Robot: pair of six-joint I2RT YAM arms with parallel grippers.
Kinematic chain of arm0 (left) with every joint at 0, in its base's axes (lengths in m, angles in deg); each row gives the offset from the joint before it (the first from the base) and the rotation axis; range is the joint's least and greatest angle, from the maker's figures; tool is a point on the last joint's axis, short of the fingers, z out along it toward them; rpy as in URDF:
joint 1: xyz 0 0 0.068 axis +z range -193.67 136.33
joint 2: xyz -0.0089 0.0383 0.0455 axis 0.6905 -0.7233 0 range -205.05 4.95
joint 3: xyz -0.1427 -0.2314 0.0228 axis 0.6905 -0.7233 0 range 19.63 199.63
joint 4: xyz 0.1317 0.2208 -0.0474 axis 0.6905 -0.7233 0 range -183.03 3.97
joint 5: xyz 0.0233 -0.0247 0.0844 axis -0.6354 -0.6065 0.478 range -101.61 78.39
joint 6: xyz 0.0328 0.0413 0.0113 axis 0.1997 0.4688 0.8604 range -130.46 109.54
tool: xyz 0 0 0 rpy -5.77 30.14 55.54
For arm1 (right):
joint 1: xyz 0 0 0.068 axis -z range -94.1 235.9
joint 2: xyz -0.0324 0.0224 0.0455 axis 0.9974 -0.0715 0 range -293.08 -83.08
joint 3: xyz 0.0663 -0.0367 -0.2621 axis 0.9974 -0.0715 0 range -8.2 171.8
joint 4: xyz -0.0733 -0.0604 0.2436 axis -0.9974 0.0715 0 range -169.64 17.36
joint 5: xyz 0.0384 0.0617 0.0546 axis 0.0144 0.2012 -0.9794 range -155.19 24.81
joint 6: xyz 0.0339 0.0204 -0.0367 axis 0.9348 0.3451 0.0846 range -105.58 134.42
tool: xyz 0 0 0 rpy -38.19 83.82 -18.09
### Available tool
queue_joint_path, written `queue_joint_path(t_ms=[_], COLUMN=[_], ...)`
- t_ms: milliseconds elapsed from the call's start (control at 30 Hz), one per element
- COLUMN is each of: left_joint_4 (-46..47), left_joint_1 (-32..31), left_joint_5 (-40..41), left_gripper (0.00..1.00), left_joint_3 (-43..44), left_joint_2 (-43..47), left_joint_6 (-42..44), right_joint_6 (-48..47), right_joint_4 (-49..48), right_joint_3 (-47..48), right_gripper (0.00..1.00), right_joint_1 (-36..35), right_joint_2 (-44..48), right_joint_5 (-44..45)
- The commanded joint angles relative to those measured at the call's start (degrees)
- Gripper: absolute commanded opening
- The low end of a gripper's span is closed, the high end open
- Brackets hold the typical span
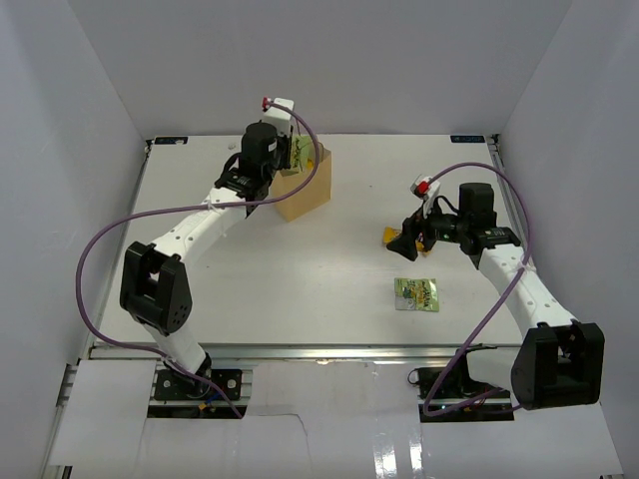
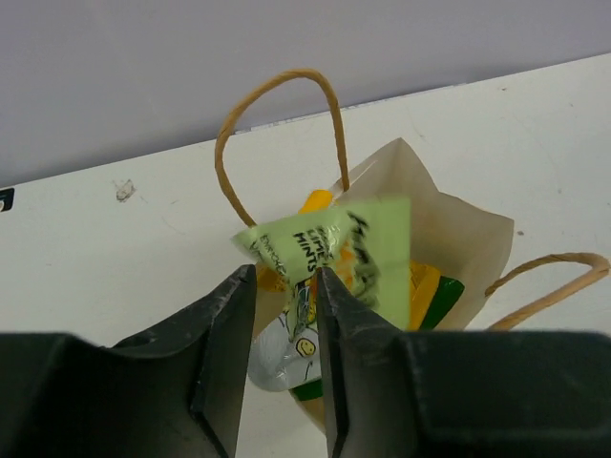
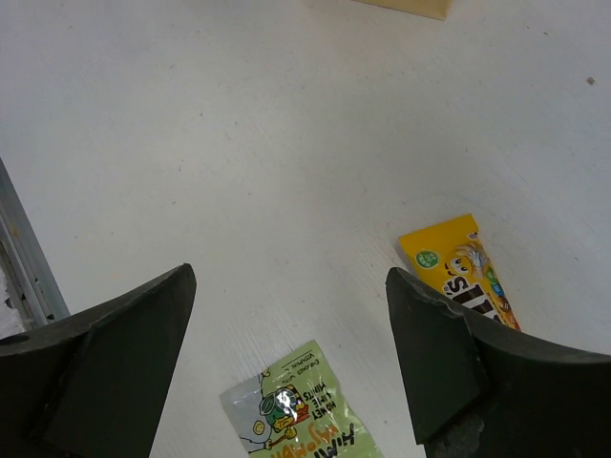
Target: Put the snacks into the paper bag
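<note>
Robot lab, white-walled enclosure [image 1: 60,150], aluminium rail [image 1: 329,351]

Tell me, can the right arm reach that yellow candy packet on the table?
Probably yes: the right tool hangs open close over the yellow candy packet, with nothing between them.

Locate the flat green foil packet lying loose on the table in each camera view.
Top external: flat green foil packet right of centre, lower half.
Left wrist: not in it; the left end effector holds a second green packet.
Right wrist: bottom edge, between the open right end effector's fingers.
Shared landmark: the yellow candy wrapper close by, in both those views.
</note>
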Motion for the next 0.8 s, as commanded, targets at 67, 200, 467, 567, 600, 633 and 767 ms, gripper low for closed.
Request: queue_joint_path(t_ms=[67, 200, 467, 567, 600, 633, 767], left_joint_4=[-0.21, -0.57, -7.32, -9.17, -9.88, -10.75, -15.15], left_joint_1=[-0.46, -0.37, -0.37, -0.37, -0.28, -0.2, -0.11], left_joint_5=[-3.71, -2.74, -5.7, -9.49, -10.64, -11.08, -12.58], left_gripper=[0.57, 0.72, 0.93, 0.98, 0.98, 0.98, 0.98], left_joint_3=[0.12, 0.47, -1.36, -8.99, -11.19, -15.48, -26.4], left_joint_2=[2.88, 4.54, 18.83, 25.97, 30.52, 32.74, 43.02], left_joint_6=[-1.21, -0.59, -4.0, -8.91, -10.59, -12.26, -22.17], right_joint_6=[0.95, 4.2, -21.24, -39.7, -45.74, -48.15, -55.73], right_joint_4=[0.0, 0.18, 19.28, 28.36, 32.92, 34.62, 35.17], right_joint_3=[1.74, 2.71, 15.26, 22.21, 23.88, 26.24, 27.06], right_gripper=[0.86, 0.86, 0.9, 1.0, 0.97, 0.95, 0.98], right_joint_1=[1.0, 1.44, 1.71, 1.62, 1.53, 1.36, 0.74], right_joint_2=[0.79, -0.26, -15.08, -20.9, -24.4, -26.0, -30.76], right_joint_5=[-1.23, 2.01, 12.12, 13.79, 14.58, 15.63, 21.52])
